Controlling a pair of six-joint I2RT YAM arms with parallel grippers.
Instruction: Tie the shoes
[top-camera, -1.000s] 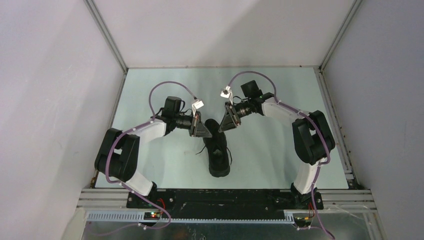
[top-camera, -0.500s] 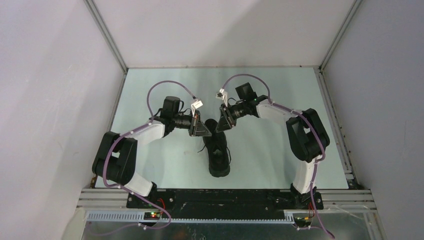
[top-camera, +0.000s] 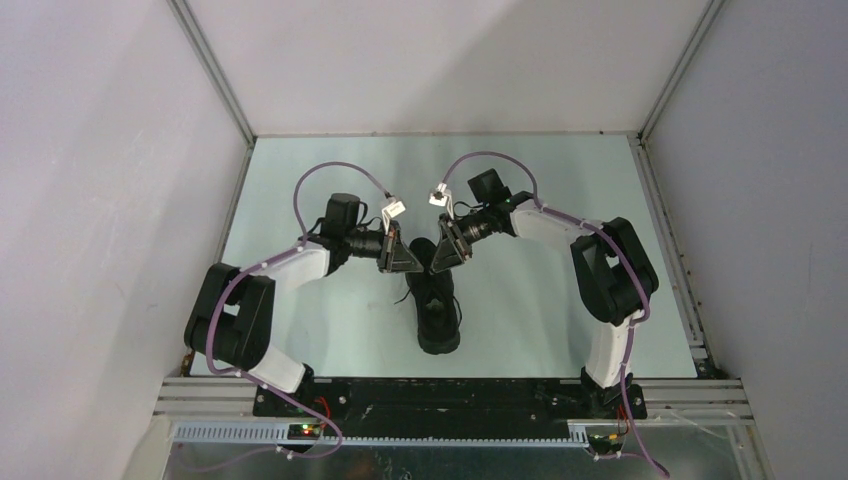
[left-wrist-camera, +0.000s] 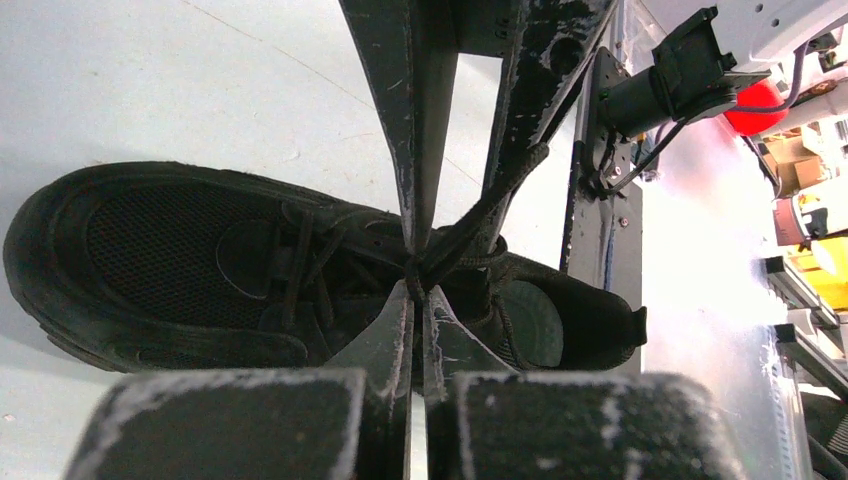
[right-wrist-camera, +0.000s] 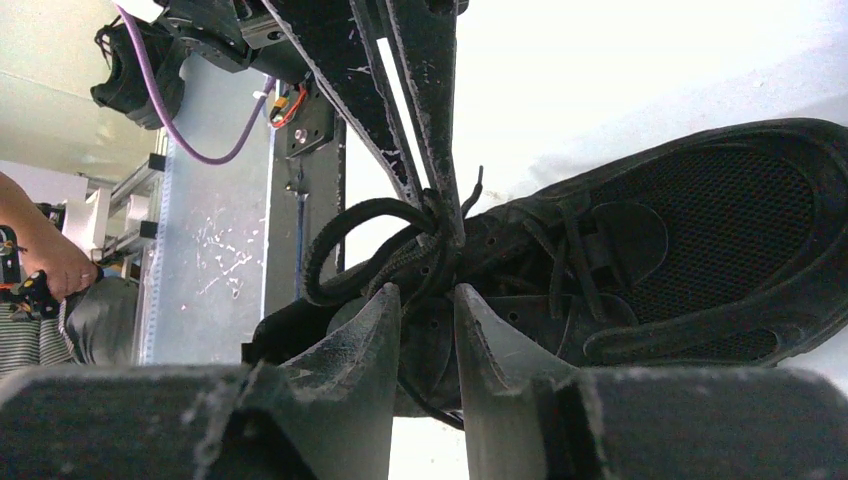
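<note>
Since the right gripper (top-camera: 440, 260) has edged leftward, both tips meet over the shoe (top-camera: 438, 318), which lies mid-way on the table (top-camera: 300, 180) with open surface all round and the walls (top-camera: 120, 200) well apart. Left wrist: the left gripper (left-wrist-camera: 417, 292) is closed, pinching the laces (left-wrist-camera: 300, 255). Right wrist: the right gripper's fingers are parted, with the laces just beyond them.

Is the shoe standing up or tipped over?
Standing up. The shoe rests on its sole on the table, with its laces and opening facing up toward the overhead camera.
</note>
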